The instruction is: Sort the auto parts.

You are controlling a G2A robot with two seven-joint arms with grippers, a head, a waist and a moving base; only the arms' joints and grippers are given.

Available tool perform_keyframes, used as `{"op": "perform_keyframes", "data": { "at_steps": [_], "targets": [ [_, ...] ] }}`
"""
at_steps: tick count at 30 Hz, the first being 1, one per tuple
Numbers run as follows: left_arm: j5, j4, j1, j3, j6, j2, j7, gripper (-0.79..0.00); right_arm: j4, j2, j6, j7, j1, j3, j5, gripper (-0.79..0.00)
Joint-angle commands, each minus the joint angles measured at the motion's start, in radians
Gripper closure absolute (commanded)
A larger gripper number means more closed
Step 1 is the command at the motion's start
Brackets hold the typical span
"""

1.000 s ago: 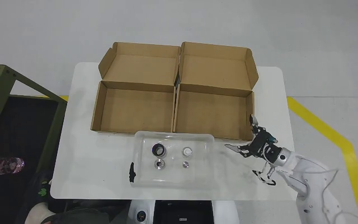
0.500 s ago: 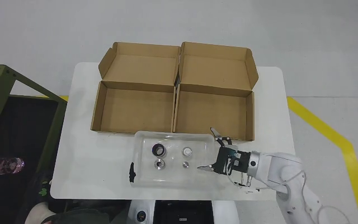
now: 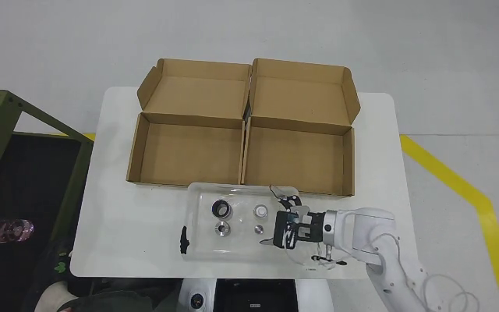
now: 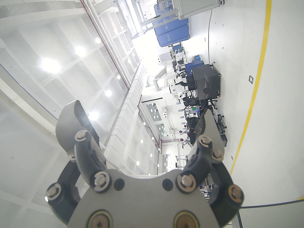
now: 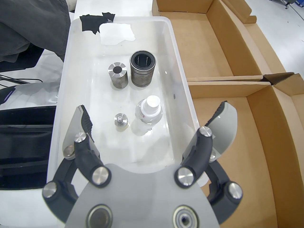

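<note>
As R tool (image 5: 152, 107), wide open, empty, hides end of clear bin (image 3: 234, 186), L tool (image 4: 140, 107) gapes empty.

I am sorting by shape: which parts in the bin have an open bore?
The largest metal cylinder, whose top shows a dark open hole; the smaller metal cylinder beside it has one too.

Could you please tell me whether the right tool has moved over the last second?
Yes. The right tool has moved from the bare table beyond the clear bin to above that bin's inside.
</note>
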Motion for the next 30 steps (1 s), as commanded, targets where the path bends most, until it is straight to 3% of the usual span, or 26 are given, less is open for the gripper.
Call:
{"op": "perform_keyframes", "data": {
  "at_steps": [1,11,17,19,30],
  "targets": [
    [0.0,0.0,0.0,0.0,0.0,0.0,0.0,-0.785,0.009,0.0,0.005,0.012,0.009,-0.014,0.005,-0.785],
    [0.0,0.0,0.0,0.0,0.0,0.0,0.0,-0.785,0.059,0.0,0.025,0.056,0.059,-0.089,0.017,-0.785],
    [0.0,0.0,0.0,0.0,0.0,0.0,0.0,-0.785,0.08,0.003,0.049,0.071,0.075,-0.102,0.019,-0.542],
    [0.0,0.0,0.0,0.0,0.0,0.0,0.0,-0.785,0.084,0.004,0.056,0.075,0.078,-0.106,0.019,-0.403],
    [0.0,0.0,0.0,0.0,0.0,0.0,0.0,-0.785,0.115,0.008,0.094,0.093,0.106,-0.13,0.01,-0.314]
  ]
}}
